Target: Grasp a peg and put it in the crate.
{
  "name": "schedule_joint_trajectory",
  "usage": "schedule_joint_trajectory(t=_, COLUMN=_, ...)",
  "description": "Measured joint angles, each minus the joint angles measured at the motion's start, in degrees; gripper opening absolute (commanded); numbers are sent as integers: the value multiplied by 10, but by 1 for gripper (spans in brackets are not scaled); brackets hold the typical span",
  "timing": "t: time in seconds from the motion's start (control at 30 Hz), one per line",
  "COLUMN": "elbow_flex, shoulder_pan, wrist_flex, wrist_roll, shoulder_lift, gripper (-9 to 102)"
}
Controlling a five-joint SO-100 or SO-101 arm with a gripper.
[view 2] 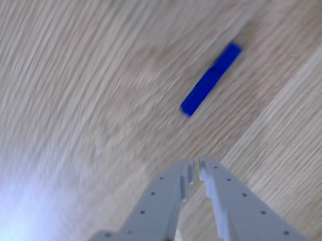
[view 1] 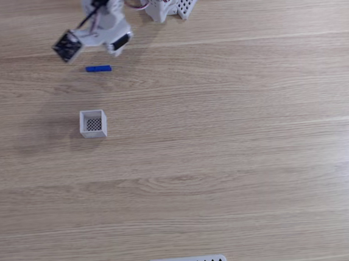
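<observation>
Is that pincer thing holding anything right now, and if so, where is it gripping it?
Nothing is held. The pincer is shut and empty, while the blue peg lies on the wooden table ahead of its tips.

The fixed view is evenly and brightly lit, sharp except for the motion-blurred gripper, with the pale wood-grain counter (view 1: 238, 161) slightly washed out toward the right edge. Shadows there are soft: a faint grey patch lies left of the small white square open-top crate (view 1: 93, 123), and a dim one spreads under the white robot arm (view 1: 101, 27). The thin bright blue peg (view 1: 98, 69) casts almost no shadow.

The other view is much softer. Motion blur smears the wood grain into streaks, and the blue peg (view 2: 210, 80) has fuzzy edges. A bluish-white glare blooms in the lower left corner of the counter (view 2: 15, 225). The two pale grey fingers (view 2: 155, 207) at the bottom edge look sharper than the surface behind them.
</observation>
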Motion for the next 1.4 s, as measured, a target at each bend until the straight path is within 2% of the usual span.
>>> schedule_joint_trajectory(t=0.23, elbow_flex=-98, shoulder_pan=13, wrist_flex=-10, wrist_roll=280, shoulder_lift=-92, gripper=5)
schedule_joint_trajectory(t=0.37, elbow_flex=-110, shoulder_pan=13, wrist_flex=-10, wrist_roll=354, shoulder_lift=-122, gripper=10)
schedule_joint_trajectory(t=0.6, elbow_flex=-112, shoulder_pan=15, wrist_flex=-10, wrist_roll=374, shoulder_lift=-144, gripper=19)
schedule_joint_trajectory(t=1.4, elbow_flex=-112, shoulder_pan=62, wrist_flex=-24, wrist_roll=374, shoulder_lift=-254, gripper=15)
